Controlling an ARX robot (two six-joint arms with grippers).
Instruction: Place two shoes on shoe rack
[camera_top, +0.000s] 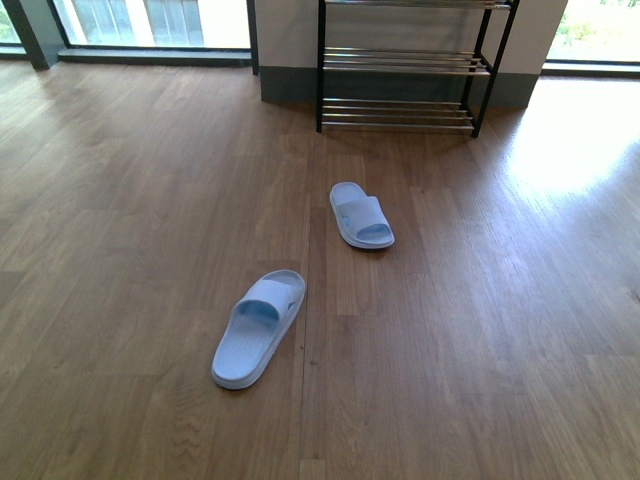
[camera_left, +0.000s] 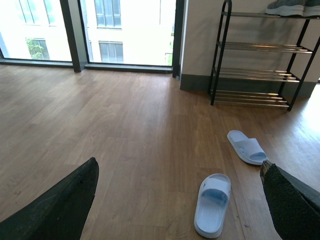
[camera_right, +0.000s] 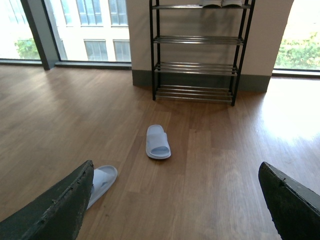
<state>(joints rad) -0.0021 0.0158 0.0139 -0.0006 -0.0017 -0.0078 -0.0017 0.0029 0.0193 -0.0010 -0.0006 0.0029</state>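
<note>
Wood-grain floor (camera_top: 130, 200); smooth moulded near slide (camera_top: 260, 328), far slide (camera_top: 362, 215); chrome-bar rack (camera_top: 400, 62)

Two pale blue slide sandals lie on the floor: the near sandal (camera_top: 260, 328) just ahead of the left gripper (camera_left: 179, 165), the far sandal (camera_top: 361, 215) farther ahead of it. One shoe rack (camera_right: 198, 39) stands beyond, with four shelves. Two sneakers (camera_right: 212, 2) sit on its top shelf.

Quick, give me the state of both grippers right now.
Left gripper: open, fingers spread wide, holding nothing.
Right gripper: open, fingers spread wide, holding nothing.
</note>
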